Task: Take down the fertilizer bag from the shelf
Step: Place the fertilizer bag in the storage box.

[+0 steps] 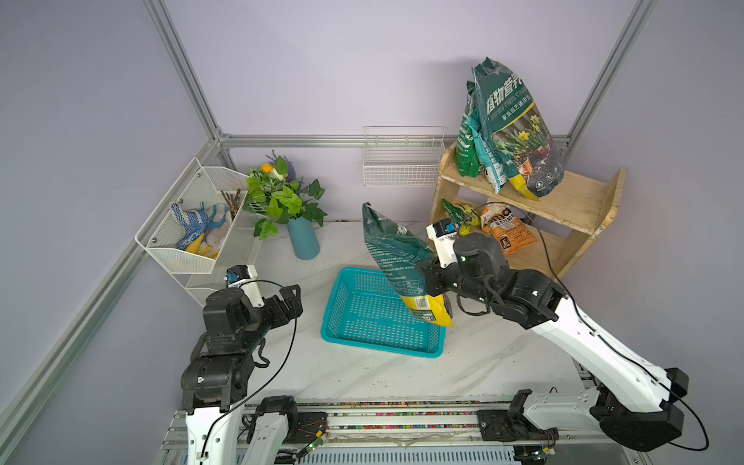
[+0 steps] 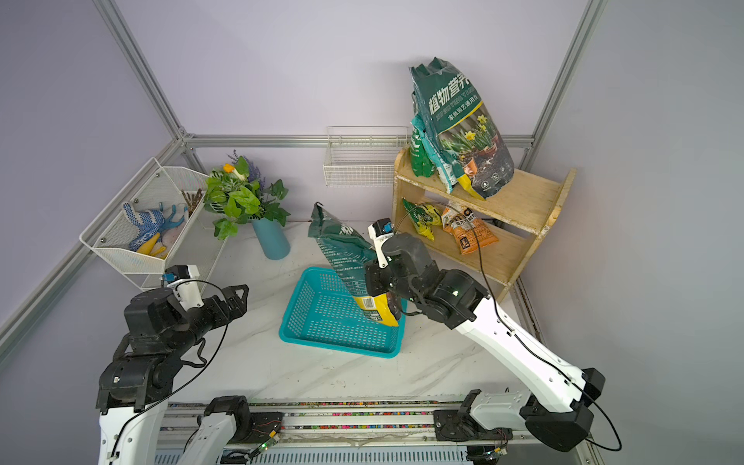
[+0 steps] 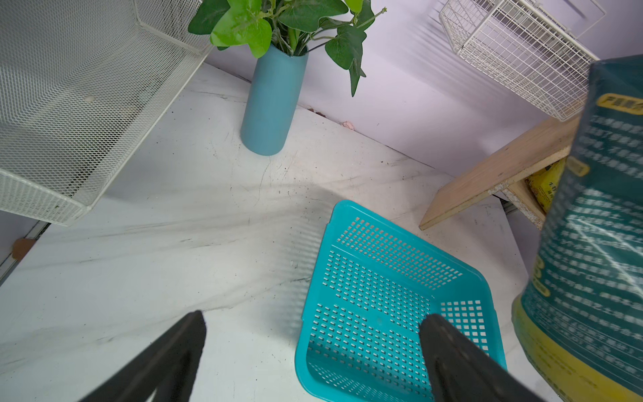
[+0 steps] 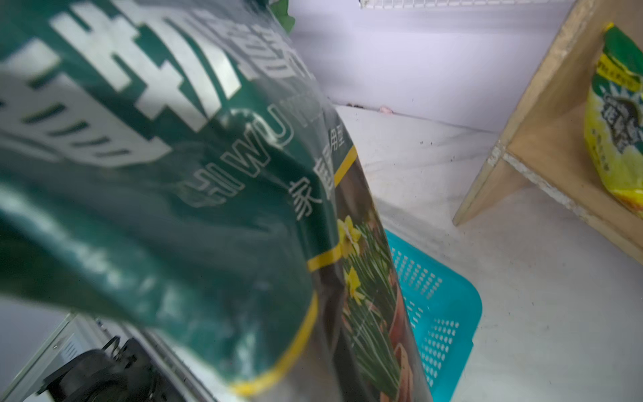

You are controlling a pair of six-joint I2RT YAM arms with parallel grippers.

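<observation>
My right claw [image 1: 426,277] was pinched tight on the side edge of the dark green fertilizer bag [image 1: 392,253]. The bag hung tilted over the teal basket [image 1: 336,300], its yellow bottom end at the basket's right rim; I couldn't tell whether it touched. It was clear of the wooden shelf [image 1: 579,201], which stood behind the basket to the right with other green bags [image 1: 519,133] on its top tier. My left claw [image 1: 290,297] hovered just left of the basket, spread wide and empty.

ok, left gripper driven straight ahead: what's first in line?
Likely the basket, near rim: the open left gripper points at it. Height unclear; it may pass over and meet the bag.
</observation>
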